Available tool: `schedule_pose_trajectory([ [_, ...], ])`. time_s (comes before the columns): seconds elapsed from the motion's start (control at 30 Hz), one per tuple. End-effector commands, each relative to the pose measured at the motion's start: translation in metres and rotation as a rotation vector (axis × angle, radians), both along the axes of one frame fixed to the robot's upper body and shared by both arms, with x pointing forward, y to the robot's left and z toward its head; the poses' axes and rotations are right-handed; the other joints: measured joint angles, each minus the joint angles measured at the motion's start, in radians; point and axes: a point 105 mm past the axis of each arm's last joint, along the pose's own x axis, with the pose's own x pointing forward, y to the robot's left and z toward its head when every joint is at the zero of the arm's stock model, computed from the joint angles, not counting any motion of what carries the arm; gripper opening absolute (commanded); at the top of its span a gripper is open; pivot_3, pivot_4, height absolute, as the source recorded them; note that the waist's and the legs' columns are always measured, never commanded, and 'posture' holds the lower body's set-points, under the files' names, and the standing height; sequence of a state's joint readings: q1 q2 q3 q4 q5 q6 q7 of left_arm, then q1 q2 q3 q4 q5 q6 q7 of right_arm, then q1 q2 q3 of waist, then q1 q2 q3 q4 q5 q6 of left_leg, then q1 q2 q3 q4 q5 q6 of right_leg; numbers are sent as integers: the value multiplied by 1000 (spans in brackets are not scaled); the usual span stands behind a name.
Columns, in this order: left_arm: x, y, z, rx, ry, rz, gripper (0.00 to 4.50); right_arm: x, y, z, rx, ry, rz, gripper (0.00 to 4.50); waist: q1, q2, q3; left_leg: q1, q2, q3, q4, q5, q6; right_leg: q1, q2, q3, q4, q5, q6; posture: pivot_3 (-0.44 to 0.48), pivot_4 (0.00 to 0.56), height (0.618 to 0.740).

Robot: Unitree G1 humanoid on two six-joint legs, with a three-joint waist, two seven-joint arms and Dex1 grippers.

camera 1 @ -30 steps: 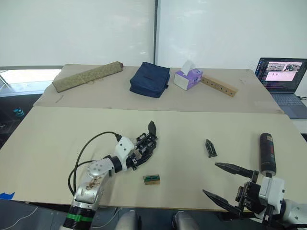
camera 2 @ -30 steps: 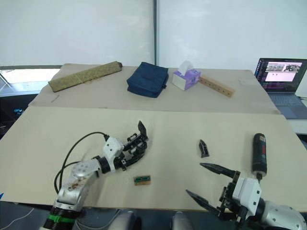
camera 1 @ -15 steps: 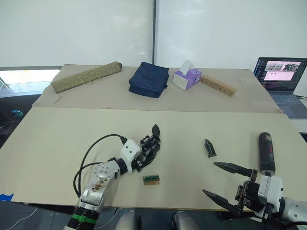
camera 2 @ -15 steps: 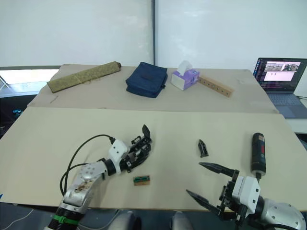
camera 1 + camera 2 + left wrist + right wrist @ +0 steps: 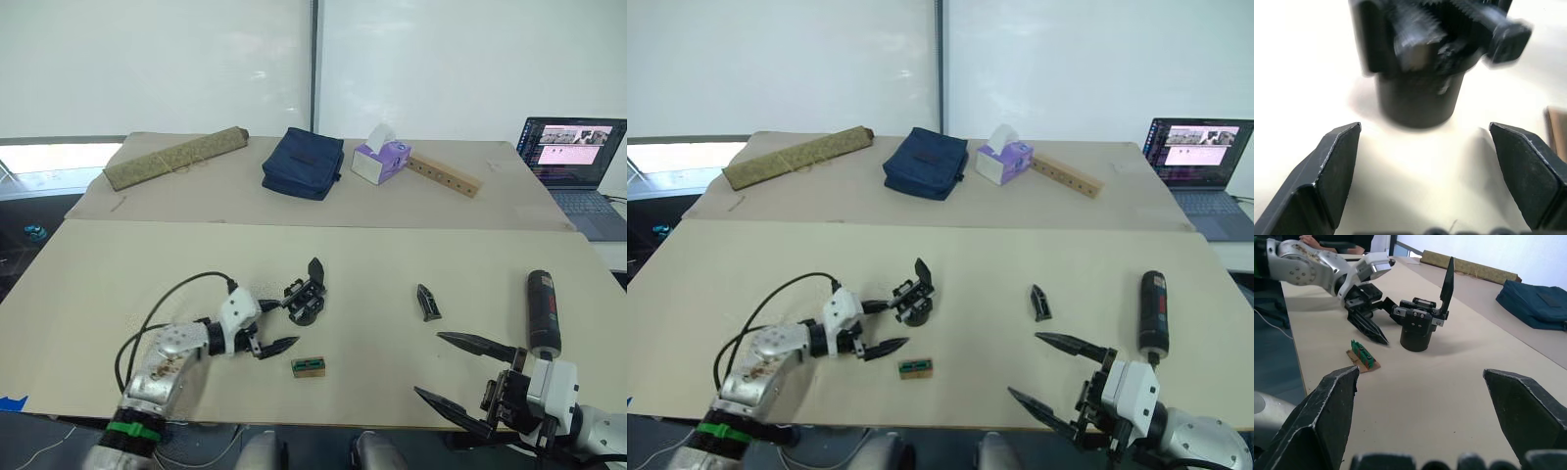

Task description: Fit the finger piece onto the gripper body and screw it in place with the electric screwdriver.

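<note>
Left pincer (image 5: 271, 327) spread wide, apart from upright gripper body (image 5: 307, 299); right pincer (image 5: 460, 374) spread, empty, beside electric screwdriver (image 5: 544, 311).

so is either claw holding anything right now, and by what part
Nothing is held. The left claw is open beside the gripper body, which stands on its own on the table; the right claw is open and empty.

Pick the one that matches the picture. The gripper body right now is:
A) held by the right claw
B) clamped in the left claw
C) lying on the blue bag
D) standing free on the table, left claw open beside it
D: the gripper body stands upright on the table, and the left claw is open just short of it, not touching.
</note>
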State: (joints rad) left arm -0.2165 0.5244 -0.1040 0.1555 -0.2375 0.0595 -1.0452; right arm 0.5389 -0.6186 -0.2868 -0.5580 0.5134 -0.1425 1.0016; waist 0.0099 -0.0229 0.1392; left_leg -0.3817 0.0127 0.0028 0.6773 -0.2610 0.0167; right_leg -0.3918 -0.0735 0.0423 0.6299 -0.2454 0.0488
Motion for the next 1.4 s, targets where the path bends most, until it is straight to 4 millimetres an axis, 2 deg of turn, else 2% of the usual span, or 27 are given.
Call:
schedule_pose_trajectory([
  [0.03, 12, 9, 12, -12, -51, -86, 4452, -3, 2, 6, -4, -30, 8, 4500, 2, 0, 0, 0, 0, 0, 0, 0, 0, 0, 0, 0, 0, 0, 0, 0, 150, 740],
  [0.23, 18, -8, 12, 14, -28, -357, 4452, -4, 3, 5, -4, -22, 13, 4500, 2, 0, 0, -2, -5, 1, 1, 0, 0, 0, -1, -1, -1, 0, 1, 0, 150, 740],
  [0.33, 30, -23, 18, -9, -53, -387, 4452, -4, 2, 6, -8, -26, 11, 4500, 2, -1, 0, -2, -6, 1, 1, 0, 0, 0, -1, -1, -1, 0, 2, 0, 150, 740],
  [0.43, 33, -35, 16, 11, -60, -450, 4452, -4, 1, 8, -12, -33, 3, 4500, 0, -1, 1, -3, -6, 1, 2, 0, 0, 0, -1, -1, -1, 0, 2, 0, 150, 740],
  [0.63, 37, -37, 10, 59, -76, -476, 4452, -7, 0, 9, -17, -35, -15, 4500, -8, -1, 1, -2, -6, 0, 1, 0, 1, 0, 0, 0, 0, 0, 2, 0, 150, 740],
  [0.67, 38, -36, 10, 57, -87, -469, 4452, -7, 0, 9, -17, -35, -18, 4500, -8, -1, 1, -2, -6, -1, 2, 0, 1, 0, 0, 0, 0, 0, 2, 0, 150, 740],
  [0.77, 39, -36, 9, 36, -83, -448, 3672, -7, 0, 8, -15, -36, -23, 4500, -6, -1, 1, -2, -6, -1, 2, 0, 1, 0, 0, -1, 0, 0, 2, 0, 150, 740],
  [0.83, 37, -36, 8, 11, -72, -444, 2641, -7, 1, 8, -14, -37, -25, 4500, -6, -1, 1, -2, -6, -1, 2, 0, 1, 0, -1, -1, 0, 0, 3, 0, 150, 740],
  [0.87, 35, -37, 8, -3, -83, -438, 2326, -7, 1, 7, -14, -37, -25, 4500, -6, -1, 1, -3, -6, -1, 2, 0, 1, 0, -1, 0, 0, 0, 3, 0, 150, 740],
  [1.03, 21, -46, 21, -113, -160, -380, 2285, -6, 0, 7, -14, -41, -30, 4500, -9, -1, 1, -2, -3, -1, 2, -1, 2, 0, -1, 0, 0, -1, 3, 0, 150, 740],
  [1.17, 19, -53, 40, -160, -188, -169, 2285, -6, 0, 6, -11, -39, -30, 4500, -4, -1, 1, -3, -2, -1, 2, -1, 2, 0, -2, 0, 0, 0, 3, 0, 150, 740],
  [1.23, 6, -54, 37, -129, -101, -92, 2285, -4, 0, 6, 5, -43, -50, 4500, -3, -1, 1, -3, -1, -2, 2, -1, 2, 0, -2, 0, 0, 0, 3, 0, 150, 740],
  [1.33, 10, -48, 30, -54, -108, 49, 2285, -4, 4, 3, 7, -38, -31, 4500, -2, 0, 1, -2, 0, -2, 1, -1, 2, 0, -2, 0, 0, 0, 3, 0, 150, 740],
  [1.4, 10, -49, 24, -15, -113, 68, 2285, -2, 6, 3, 9, -41, -23, 4500, -1, 0, 1, -1, 0, -2, 2, -1, 2, 0, -1, 0, 1, 0, 3, 0, 150, 740],
])
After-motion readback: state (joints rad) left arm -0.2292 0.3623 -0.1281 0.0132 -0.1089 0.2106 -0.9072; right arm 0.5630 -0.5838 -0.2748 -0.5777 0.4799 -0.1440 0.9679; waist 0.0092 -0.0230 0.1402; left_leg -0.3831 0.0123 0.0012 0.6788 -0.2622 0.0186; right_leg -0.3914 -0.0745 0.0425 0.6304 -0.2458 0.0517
